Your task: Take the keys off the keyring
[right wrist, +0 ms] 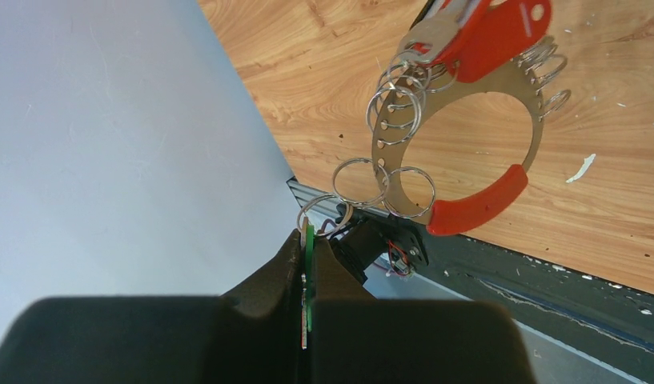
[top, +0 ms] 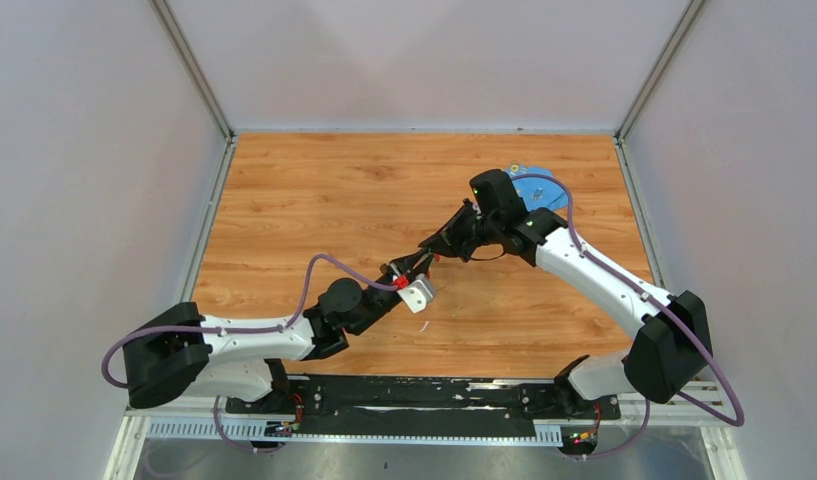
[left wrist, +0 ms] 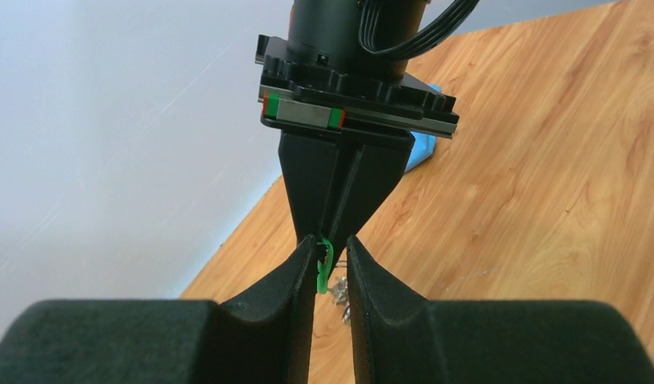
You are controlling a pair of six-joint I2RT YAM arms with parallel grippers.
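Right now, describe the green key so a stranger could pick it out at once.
Look to the middle of the table, where the two arms meet. There the right gripper is shut on the green key, just above the keyring. It is the only green piece: the keyring's sleeves are red and the small rings on it are bare silver.

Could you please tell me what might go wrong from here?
1. The right fingers pinch the green key by its flat sides, but it may slip out.
2. That key seems chained through small split rings to the keyring, so pulling might drag the whole ring along.
3. The left fingers sit very close to the right ones, so they could collide.
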